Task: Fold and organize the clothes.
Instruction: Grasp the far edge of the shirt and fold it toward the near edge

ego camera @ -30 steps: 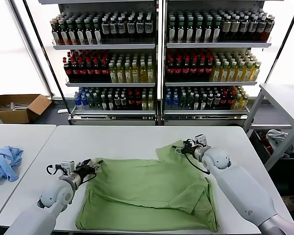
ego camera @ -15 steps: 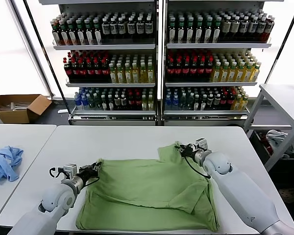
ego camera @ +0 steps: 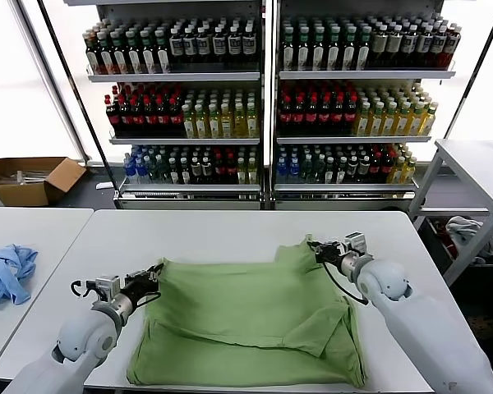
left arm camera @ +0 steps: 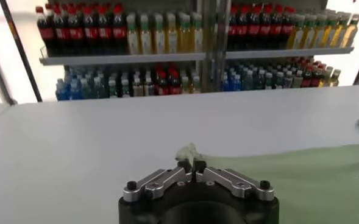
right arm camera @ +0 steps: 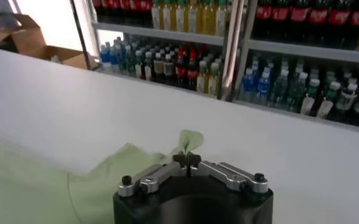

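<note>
Left pincer (ego camera: pixel 150 275): mine, at the shirt's far left corner; my wrist view shows it (left arm camera: pixel 191 167) with tips pressed together on a small tuft of green cloth.
Right pincer (ego camera: pixel 320 249): mine, at the shirt's far right corner, clamped on the fabric; in my wrist view it (right arm camera: pixel 186 160) has a little leaf-shaped fold of cloth sticking up between the closed tips.
Polo shirt (ego camera: pixel 246 320): light green, soft and thin, spread on the worktop between my two arms; the far edge runs nearly taut from one pincer to the other, a sleeve lies folded over on the right side, shallow creases run across the body.
Worktop (ego camera: pixel 222 230): white, smooth, matte, rectangular.
Blue garment (ego camera: pixel 6 272): light blue, crumpled in a heap on the neighbouring table to my left, well apart from the shirt.
Shelves (ego camera: pixel 267 98): metal racks behind the worktop, each tier packed with upright bottles in dark, red, yellow and green rows.
Cardboard box (ego camera: pixel 29 176): open, brown, on the floor at far left; contents hard to make out.
</note>
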You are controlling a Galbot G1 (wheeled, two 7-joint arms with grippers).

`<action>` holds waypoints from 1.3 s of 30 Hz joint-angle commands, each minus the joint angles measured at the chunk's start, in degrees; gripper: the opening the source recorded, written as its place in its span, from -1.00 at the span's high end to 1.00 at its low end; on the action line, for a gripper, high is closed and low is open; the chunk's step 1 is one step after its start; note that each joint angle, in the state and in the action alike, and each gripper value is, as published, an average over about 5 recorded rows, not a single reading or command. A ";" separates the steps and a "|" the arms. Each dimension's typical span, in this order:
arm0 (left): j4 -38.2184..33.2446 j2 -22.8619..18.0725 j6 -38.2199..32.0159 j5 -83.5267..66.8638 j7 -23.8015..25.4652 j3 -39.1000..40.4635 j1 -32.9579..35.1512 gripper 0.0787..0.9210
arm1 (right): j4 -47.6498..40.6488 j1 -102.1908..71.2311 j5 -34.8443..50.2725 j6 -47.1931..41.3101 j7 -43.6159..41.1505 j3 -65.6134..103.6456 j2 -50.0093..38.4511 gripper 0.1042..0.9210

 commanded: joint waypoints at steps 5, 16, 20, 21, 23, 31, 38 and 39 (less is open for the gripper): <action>-18.67 3.38 -5.06 10.31 -8.31 -3.10 19.77 0.98 | 26.95 -24.10 0.04 2.22 2.22 10.92 -8.91 0.99; -22.91 3.92 -6.23 18.79 -8.77 -5.08 30.15 0.98 | 37.56 -42.75 -4.35 2.73 0.61 20.71 -11.32 0.99; -22.97 4.21 -6.49 21.87 -8.36 -6.28 31.68 0.98 | 40.07 -49.03 -5.25 3.19 0.05 25.31 -11.52 0.99; -22.93 4.29 -6.50 22.35 -8.28 -6.47 31.79 0.98 | 40.52 -50.02 -5.33 3.26 -0.03 26.09 -11.44 0.99; -22.83 4.45 -6.40 22.83 -8.24 -6.68 31.94 0.98 | 41.35 -52.12 -5.57 3.52 -0.25 27.41 -11.15 0.99; -21.88 3.70 -6.11 23.89 -9.22 -5.06 32.03 0.98 | 40.95 -57.02 -6.67 5.06 -0.80 29.94 -10.18 0.99; -19.66 1.96 -7.30 27.64 -12.88 -4.35 33.41 0.98 | 39.55 -60.07 -7.94 6.53 -1.23 30.76 -9.04 0.99; -19.48 1.81 -7.57 28.02 -13.23 -4.24 33.81 0.98 | 39.31 -60.13 -8.03 6.65 -1.26 30.69 -8.84 0.99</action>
